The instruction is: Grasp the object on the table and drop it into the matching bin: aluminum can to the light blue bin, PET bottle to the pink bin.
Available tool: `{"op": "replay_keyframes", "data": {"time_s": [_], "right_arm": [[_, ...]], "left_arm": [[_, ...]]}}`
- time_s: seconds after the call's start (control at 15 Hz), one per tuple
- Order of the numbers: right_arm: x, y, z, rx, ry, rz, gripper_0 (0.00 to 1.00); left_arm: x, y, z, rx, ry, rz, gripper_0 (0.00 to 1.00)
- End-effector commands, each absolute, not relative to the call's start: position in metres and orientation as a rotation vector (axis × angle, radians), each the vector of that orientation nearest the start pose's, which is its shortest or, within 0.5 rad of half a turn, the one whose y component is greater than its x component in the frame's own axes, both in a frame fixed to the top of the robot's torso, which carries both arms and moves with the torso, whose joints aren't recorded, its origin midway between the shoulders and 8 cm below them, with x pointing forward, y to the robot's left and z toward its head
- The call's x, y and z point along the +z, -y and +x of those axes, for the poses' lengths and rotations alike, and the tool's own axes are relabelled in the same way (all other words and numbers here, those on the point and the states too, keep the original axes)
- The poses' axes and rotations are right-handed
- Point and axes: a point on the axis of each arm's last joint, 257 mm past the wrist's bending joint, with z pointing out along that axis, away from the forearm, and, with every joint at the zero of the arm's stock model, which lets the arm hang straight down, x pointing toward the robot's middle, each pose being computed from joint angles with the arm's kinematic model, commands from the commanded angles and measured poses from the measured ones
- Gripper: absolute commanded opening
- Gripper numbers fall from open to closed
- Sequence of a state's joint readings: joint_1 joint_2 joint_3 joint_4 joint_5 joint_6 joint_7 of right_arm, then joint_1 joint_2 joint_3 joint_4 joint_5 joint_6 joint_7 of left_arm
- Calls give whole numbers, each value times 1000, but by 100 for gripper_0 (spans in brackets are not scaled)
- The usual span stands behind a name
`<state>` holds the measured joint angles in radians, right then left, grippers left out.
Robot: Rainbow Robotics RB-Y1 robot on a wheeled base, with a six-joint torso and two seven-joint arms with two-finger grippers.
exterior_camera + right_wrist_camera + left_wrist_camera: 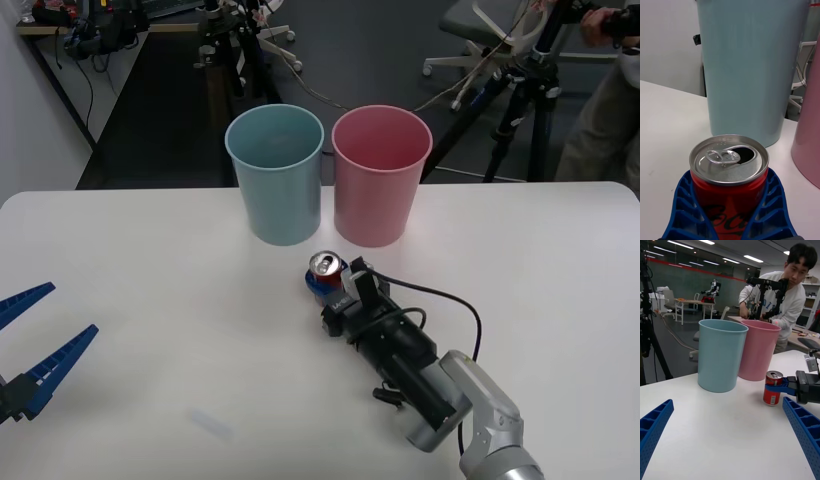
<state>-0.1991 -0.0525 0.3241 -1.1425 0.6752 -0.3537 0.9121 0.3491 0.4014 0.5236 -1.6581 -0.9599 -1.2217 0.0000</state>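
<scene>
Front view, op: your right gripper [328,278] sits mid-table w/ its blue fingers clamped on the aluminum can [324,268], one each side. Can stands upright on the table [150,300], just in front of the two bins, roughly opposite the gap between them. Light blue bin [275,175] stands on the robot's left of the pink bin [380,175]; rims nearly touch, both upright near the far table edge.

Right wrist view gives you the can [729,176] close up: silver top, tab flat, mouth already open, ribbed blue fingers [685,202] hugging the red wall on both sides. Light blue bin [752,67] is right behind it, pink bin [810,142] at the frame edge.

Left gripper [28,345] hangs over the near left part of the table, fingers wide apart, holding nothing, well apart from the can. From the left wrist view you see the can [772,388] w/ its base on the table, gripped around the middle by the right gripper [779,387]. Can't tell whether can touches either bin; looks apart.
</scene>
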Motion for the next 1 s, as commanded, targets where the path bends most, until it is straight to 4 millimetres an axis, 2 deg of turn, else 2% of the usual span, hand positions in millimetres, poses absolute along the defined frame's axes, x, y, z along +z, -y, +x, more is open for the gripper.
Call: {"op": "replay_keyframes", "data": {"time_s": [0.07,0.27,0.53,1.0], "right_arm": [[-271,1,519,389,-1471,-539,0],[-252,7,517,368,-1445,-524,0],[-220,2,509,397,-1425,-492,0],[-145,5,500,485,-1352,-445,0]], "left_arm": [[-169,-330,342,-567,-1441,465,100],[-169,-330,342,-567,-1441,465,100],[-169,-330,342,-567,-1441,465,100],[-169,-330,342,-567,-1441,465,100]]}}
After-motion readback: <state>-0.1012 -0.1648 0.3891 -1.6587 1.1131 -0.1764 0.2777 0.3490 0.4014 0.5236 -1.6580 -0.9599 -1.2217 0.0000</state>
